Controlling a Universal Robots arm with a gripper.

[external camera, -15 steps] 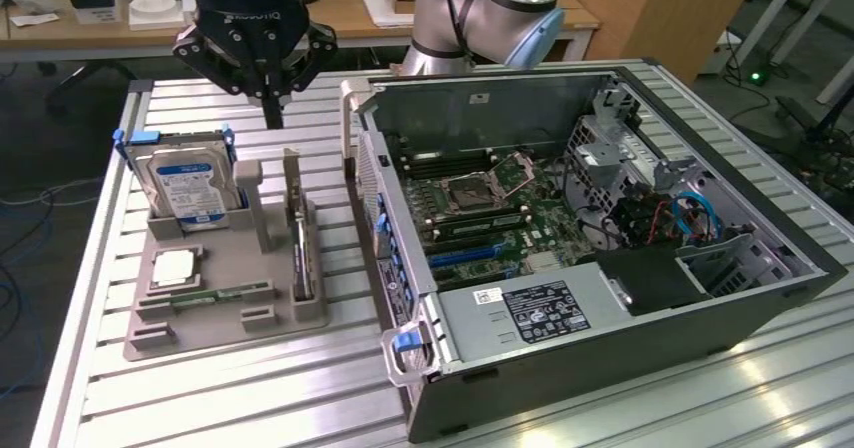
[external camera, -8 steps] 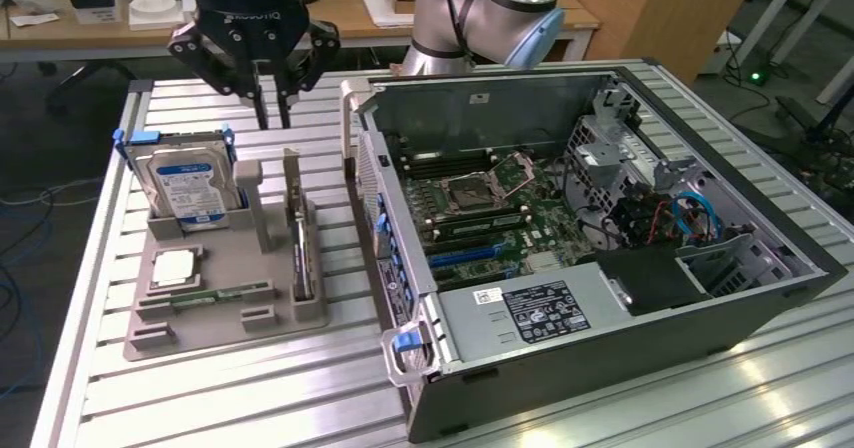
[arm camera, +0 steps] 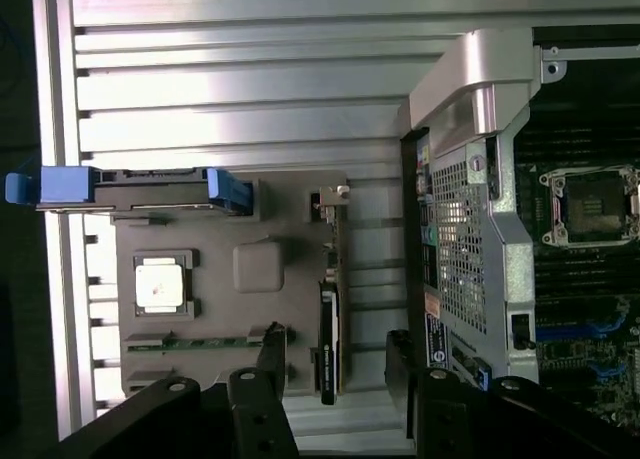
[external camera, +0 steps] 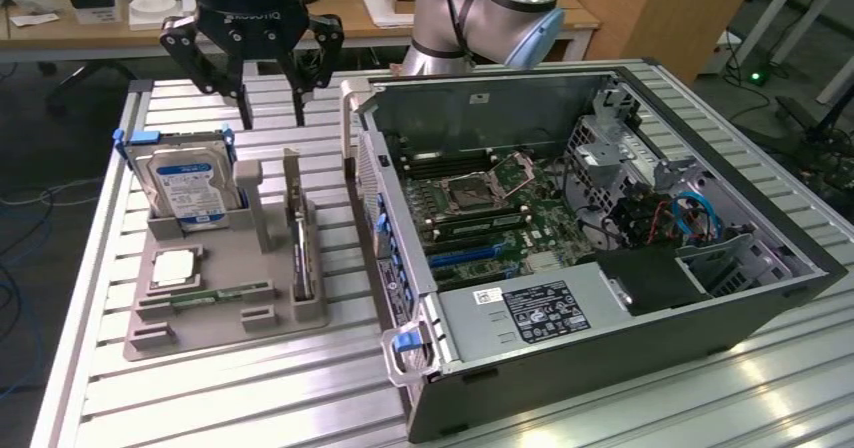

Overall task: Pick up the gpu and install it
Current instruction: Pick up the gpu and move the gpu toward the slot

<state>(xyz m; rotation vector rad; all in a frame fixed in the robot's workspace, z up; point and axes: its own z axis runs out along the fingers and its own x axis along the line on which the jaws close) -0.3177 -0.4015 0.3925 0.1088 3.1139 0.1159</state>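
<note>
The gpu is a thin dark card standing on edge in a slot of the grey parts tray, on the side nearest the computer case. In the wrist view the gpu shows edge-on, in line with the gap between the two fingers. My gripper hangs open above the far end of the tray, well above the card, with nothing between its fingers. In the wrist view the gripper has its dark fingertips spread to either side of the card's near end.
The tray also holds an upright hard drive, a square processor and a green memory stick. To the exterior view's right lies the open computer case with its motherboard and blue slots exposed. Everything rests on a slatted metal table.
</note>
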